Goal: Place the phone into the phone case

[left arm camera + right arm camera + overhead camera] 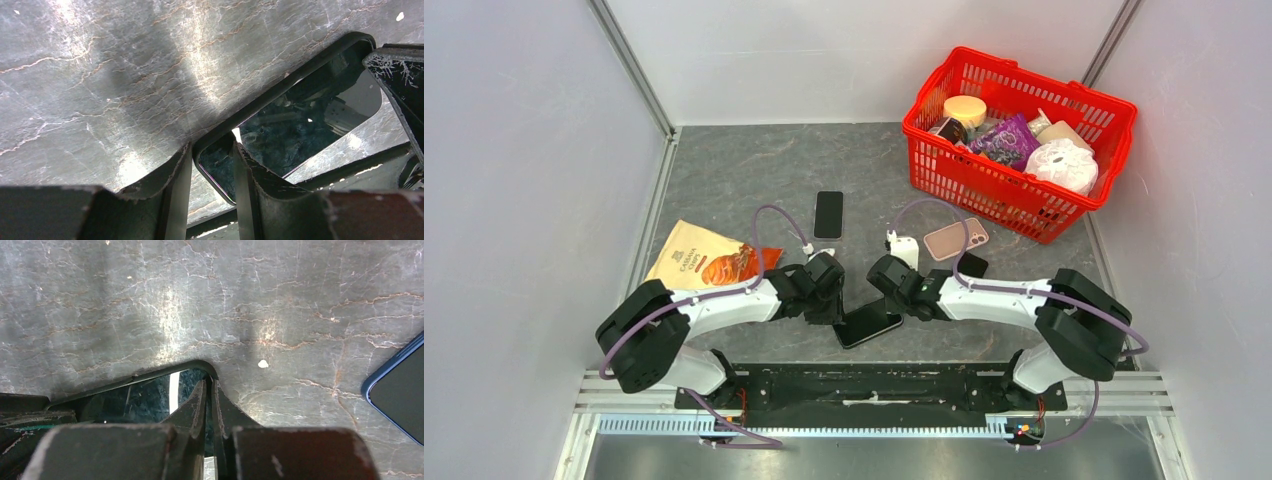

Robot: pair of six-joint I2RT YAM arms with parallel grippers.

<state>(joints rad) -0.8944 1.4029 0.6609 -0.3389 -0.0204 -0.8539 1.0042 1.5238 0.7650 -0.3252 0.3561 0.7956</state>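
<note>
Straddles one corner of the phone [300, 130] with the left gripper [210, 150], parted only as wide as that corner and seemingly clamped on it. Pinches, with the right gripper [209, 385] all but closed, the thin black rim of the phone case [200, 363] at the opposite end. Holds the phone low over the grey table [754, 170], at its near middle between the two wrists, glossy face up and bordered by that rim along one long side and the ends, the other long edge bare. Only partly seated in the case. Likely to handle as stiff, flat and fairly light, with slick glass that slides between pads and cracks if dropped. Best taken by edges and corners, never levered by the screen. Expect the case wall to flex under a pinch, so work it on corner by corner. Farther out, well apart: a second black phone [828, 214], a pink-backed handset [956, 238], a blue-edged phone [400, 395], a chips bag [704, 262] and a red basket [1022, 140].
</note>
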